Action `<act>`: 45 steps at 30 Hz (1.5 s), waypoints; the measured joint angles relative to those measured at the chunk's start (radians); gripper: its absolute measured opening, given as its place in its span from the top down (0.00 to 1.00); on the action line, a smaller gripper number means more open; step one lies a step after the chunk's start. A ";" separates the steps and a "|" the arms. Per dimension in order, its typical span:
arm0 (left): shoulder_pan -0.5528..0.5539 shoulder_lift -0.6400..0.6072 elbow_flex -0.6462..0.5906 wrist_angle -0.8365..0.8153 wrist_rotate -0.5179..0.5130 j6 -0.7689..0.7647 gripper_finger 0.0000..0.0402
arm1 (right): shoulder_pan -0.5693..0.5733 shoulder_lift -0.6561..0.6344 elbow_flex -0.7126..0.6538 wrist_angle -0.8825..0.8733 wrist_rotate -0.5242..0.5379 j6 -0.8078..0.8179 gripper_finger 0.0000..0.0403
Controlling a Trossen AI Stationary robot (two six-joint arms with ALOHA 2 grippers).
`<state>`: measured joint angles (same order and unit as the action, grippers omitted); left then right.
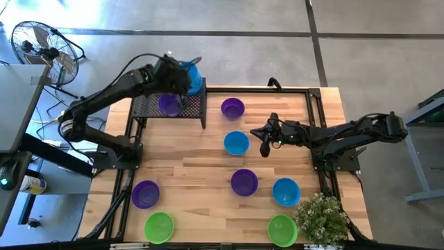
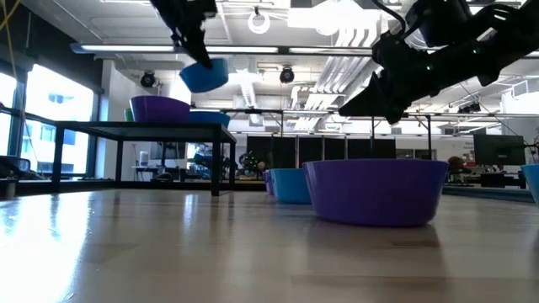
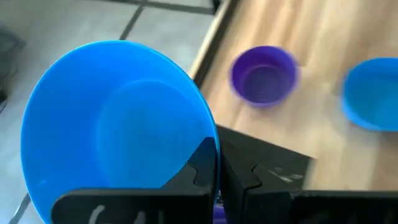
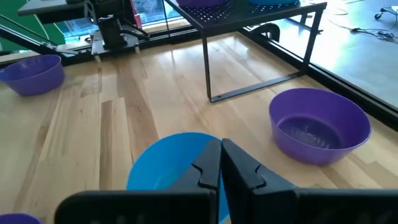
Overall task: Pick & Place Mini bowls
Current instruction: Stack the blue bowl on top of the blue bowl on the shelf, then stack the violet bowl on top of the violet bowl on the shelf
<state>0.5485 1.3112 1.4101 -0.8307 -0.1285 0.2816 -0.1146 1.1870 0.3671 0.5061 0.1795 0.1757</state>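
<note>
My left gripper [image 1: 184, 78] is up over the black mesh rack [image 1: 149, 105] at the table's far left, shut on a blue mini bowl [image 1: 193, 73]. That bowl hangs tilted above the rack top in the low view [image 2: 205, 76]. A purple bowl [image 1: 168, 104] stands on the rack. My right gripper [image 1: 265, 147] is shut and hovers above the table just right of another blue bowl [image 1: 236, 143], touching nothing. Further purple [image 1: 232, 108], [image 1: 244, 182], [image 1: 145, 194], blue [image 1: 286, 192] and green [image 1: 159, 226], [image 1: 282, 229] bowls stand on the wood. My left gripper pinches the blue bowl's wall at its rim [image 3: 211, 140], with one finger [image 3: 200, 169] inside the bowl and the other [image 3: 242, 177] outside. The bowl is lifted clear and tilted, its opening turned toward the wrist camera.
A potted plant [image 1: 321, 219] stands at the near right corner. A black frame [image 1: 316, 111] runs along the table's edges. A fan [image 1: 38, 43] stands on the floor beyond the far left corner. Bare wood [image 1: 187, 156] lies between the rack and the near bowls.
</note>
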 joint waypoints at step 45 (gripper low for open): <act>0.158 0.192 -0.001 -0.008 0.164 0.037 0.72 | 0.000 0.001 -0.002 0.008 0.001 0.003 1.00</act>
<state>0.7067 1.5036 1.4094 -0.8386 0.0353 0.3187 -0.1150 1.1881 0.3655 0.5144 0.1802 0.1791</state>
